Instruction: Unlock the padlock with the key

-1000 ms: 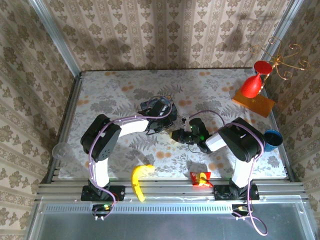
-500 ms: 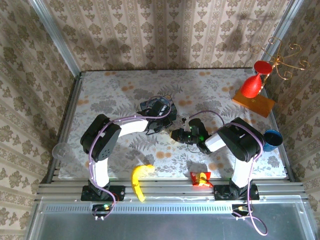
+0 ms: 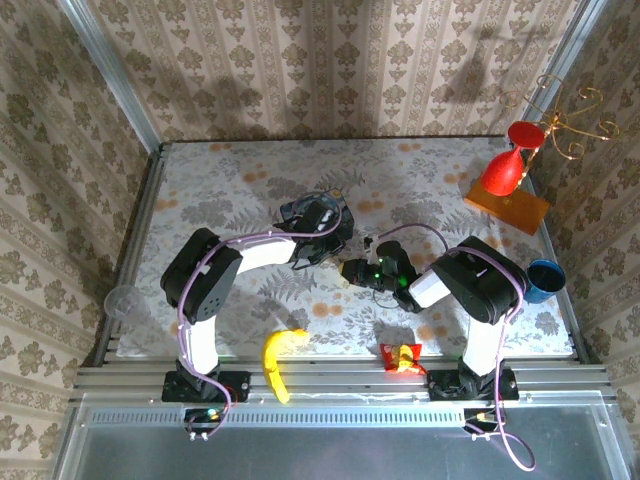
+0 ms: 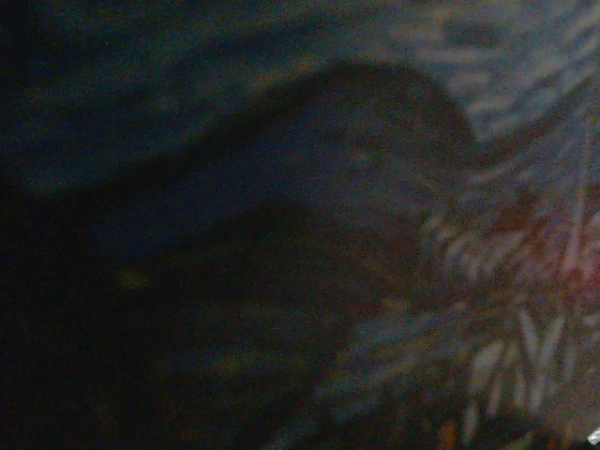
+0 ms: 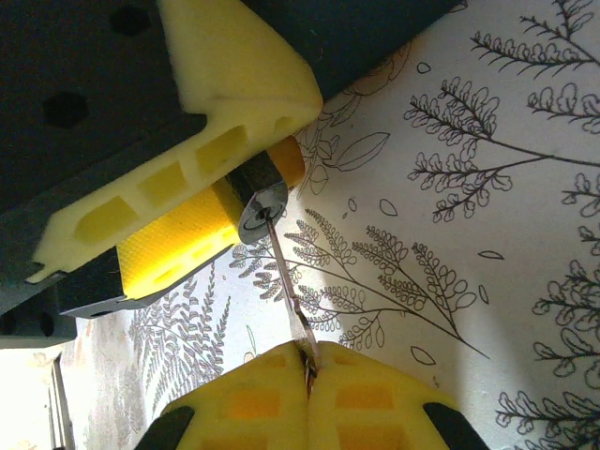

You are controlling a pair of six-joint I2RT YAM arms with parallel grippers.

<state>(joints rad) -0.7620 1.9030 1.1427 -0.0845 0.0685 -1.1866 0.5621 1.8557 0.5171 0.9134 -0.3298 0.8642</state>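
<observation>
- Top external view: a table [image 3: 220, 180] covered in a leaf-and-flower cloth, with patterned walls on three sides.
- The left arm [image 3: 215, 275] and the right arm [image 3: 475, 280] both reach inward from the near edge. Their heads come together near the middle of the table.
- A red hourglass-shaped ornament [image 3: 503, 172] stands on an orange board [image 3: 508, 205] at the far right. A blue cup [image 3: 545, 280] sits at the right edge, beside the right arm.
- A banana [image 3: 278, 362] lies at the near edge between the arm bases. A small red wrapper [image 3: 400, 357] lies to its right.
- In the right wrist view, the left gripper [image 5: 267, 159] comes in from the upper left. Its yellow foam fingers [image 5: 234, 75] are clamped around the padlock.
- The right gripper [image 5: 307, 361] sits at the bottom of that view. Its two yellow tips are pressed together, pinching the end of the key.
- The padlock [image 5: 261, 202] is held above the cloth, with its round silvery-and-dark face turned toward the right gripper. An orange-brass part shows behind that face.
- The key [image 5: 286, 272] is a thin silvery blade. It runs from the right gripper's tips up to the centre of the padlock's face and touches it there.
- The left wrist view is dark and blurred. I can make out a bit of leafy cloth at its right side.
</observation>
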